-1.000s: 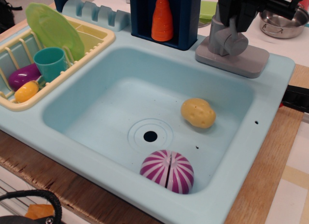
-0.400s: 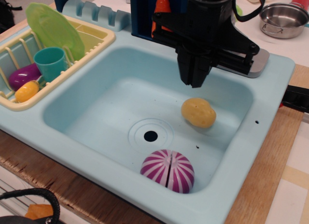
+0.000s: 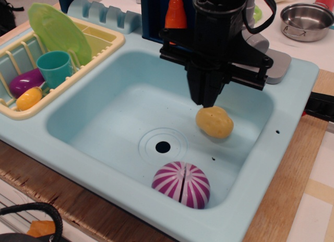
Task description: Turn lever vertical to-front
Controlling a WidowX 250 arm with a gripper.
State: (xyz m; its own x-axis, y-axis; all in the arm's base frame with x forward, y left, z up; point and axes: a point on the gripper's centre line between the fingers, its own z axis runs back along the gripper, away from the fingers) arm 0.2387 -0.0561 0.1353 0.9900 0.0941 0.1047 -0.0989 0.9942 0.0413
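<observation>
Looking down at the sink (image 3: 104, 117) on the counter (image 3: 292, 169), I have the black arm filling the upper middle, claw (image 3: 209, 98) pointing down over the basin, tip just above the yellow potato (image 3: 214, 121). Claw fingers look pressed together, holding nothing. Faucet base (image 3: 276, 64) sits behind-right of the claw on the sink rim. Lever itself is hidden behind the arm, so I cannot tell its axis. Judgement: claw must go back and right. Purple striped ball (image 3: 181, 184) sits near the front.
</observation>
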